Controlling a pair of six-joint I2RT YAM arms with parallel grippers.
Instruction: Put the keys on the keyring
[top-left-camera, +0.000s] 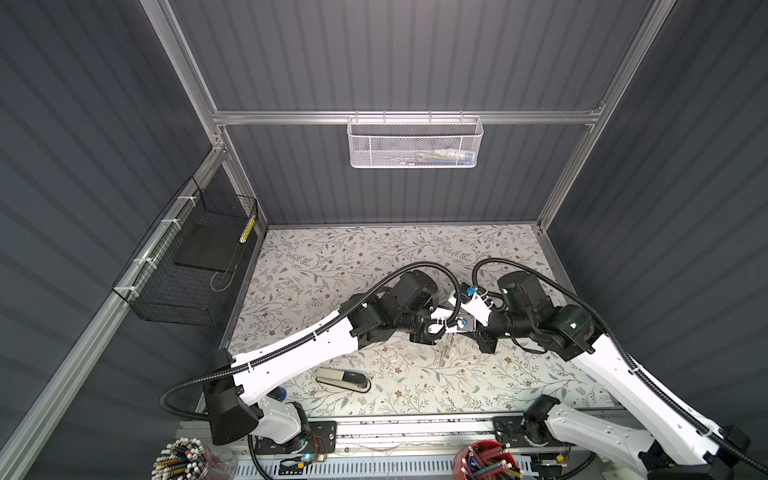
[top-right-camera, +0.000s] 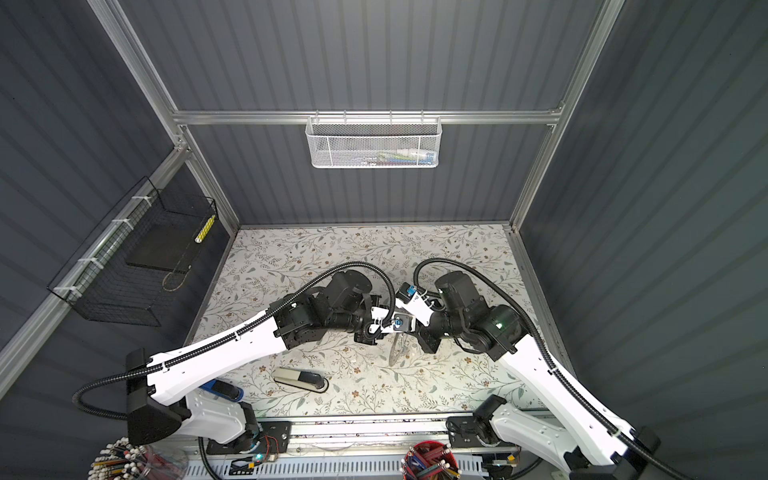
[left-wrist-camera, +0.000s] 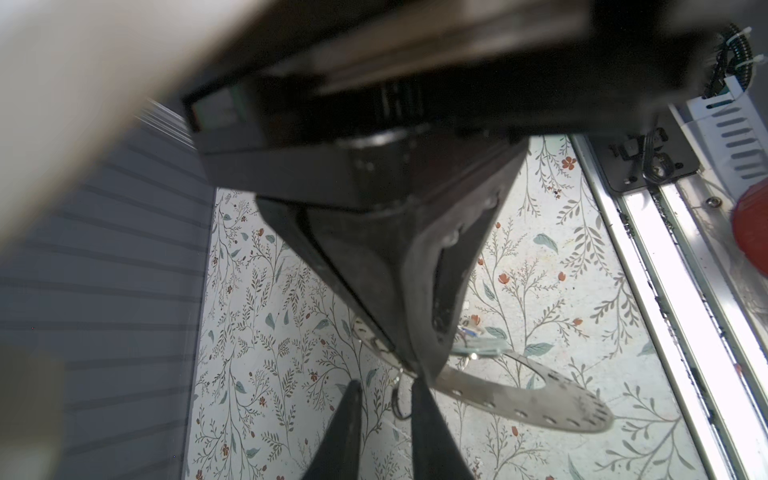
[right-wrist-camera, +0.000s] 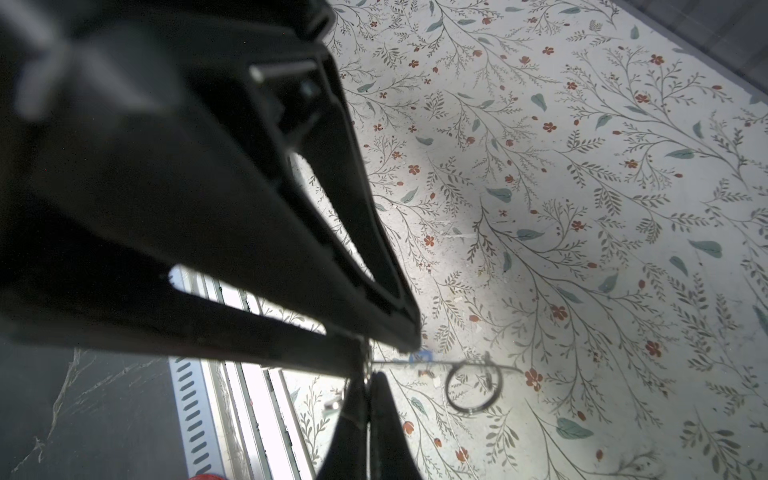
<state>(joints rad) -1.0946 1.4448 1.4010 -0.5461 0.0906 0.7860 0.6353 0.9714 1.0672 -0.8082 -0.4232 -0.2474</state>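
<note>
Grey metal keyring (left-wrist-camera: 540, 401): a flat band with small holes round it, held clear of the table (top-left-camera: 332, 257) above the middle of the floral surface, slightly to the right. In both top views it shows only faintly below the two wrists (top-right-camera: 395, 352).

Right tool (right-wrist-camera: 365, 376): closed on the keyring's band. In the right wrist view the ring shows edge-on as a thin line running out from the fingertips.

Left tool (left-wrist-camera: 385, 384): positioned tip to tip with the right tool, at the keyring's edge. Its jaws stand narrowly apart, with a thin dark wire between them. Whether they grip the wire cannot be told.

Keys: the mint-green tag (left-wrist-camera: 478, 348) sits just beside the band, next to the right tool's tips. The blue tag (right-wrist-camera: 420, 357) sits against the edge-on ring, close to both tools. A small dark wire loop (right-wrist-camera: 449, 390) hangs at the ring beside it. Whether either key is threaded on cannot be told.

Stapler (top-left-camera: 343, 380): lying flat on the table, nearer and to the left, well apart from both tools.
</note>
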